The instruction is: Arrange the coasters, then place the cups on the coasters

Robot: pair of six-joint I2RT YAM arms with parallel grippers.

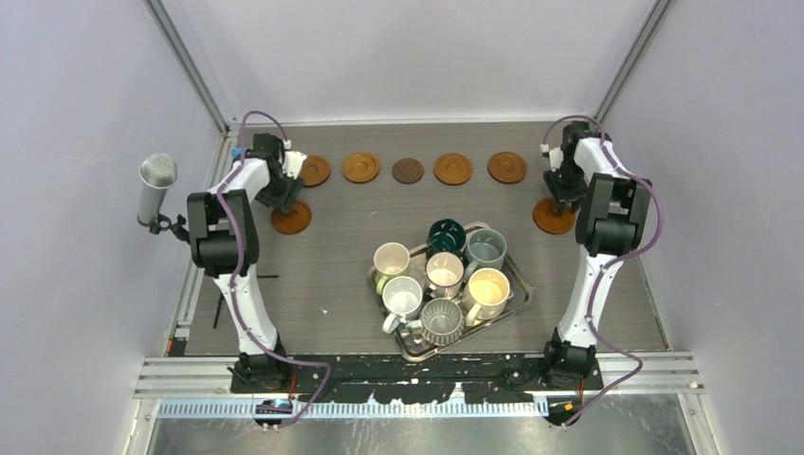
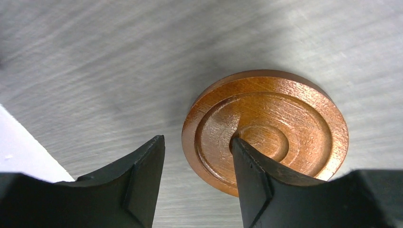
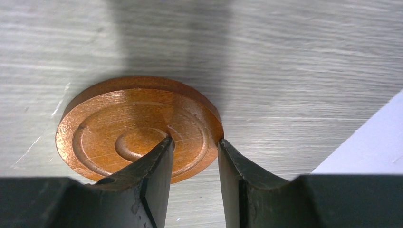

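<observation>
Five coasters lie in a row at the back, four orange-brown [image 1: 361,167] and a dark brown one [image 1: 409,170] in the middle. Another orange coaster [image 1: 291,217] [image 2: 266,128] lies under my left gripper [image 1: 286,194] [image 2: 197,140]. Its jaws straddle the coaster's left rim, one finger [image 2: 256,175] over the centre, the other off the rim with a gap. My right gripper [image 1: 559,197] [image 3: 195,140] straddles the right rim of a further coaster [image 1: 553,216] [image 3: 119,133]; the outer finger [image 3: 237,175] touches the rim. Several cups [image 1: 444,271] stand together on a tray.
The steel tray [image 1: 518,305] sits at an angle in the middle near the front. A grey microphone [image 1: 156,185] is clamped at the left edge beside the left arm. White walls close in on both sides and the back.
</observation>
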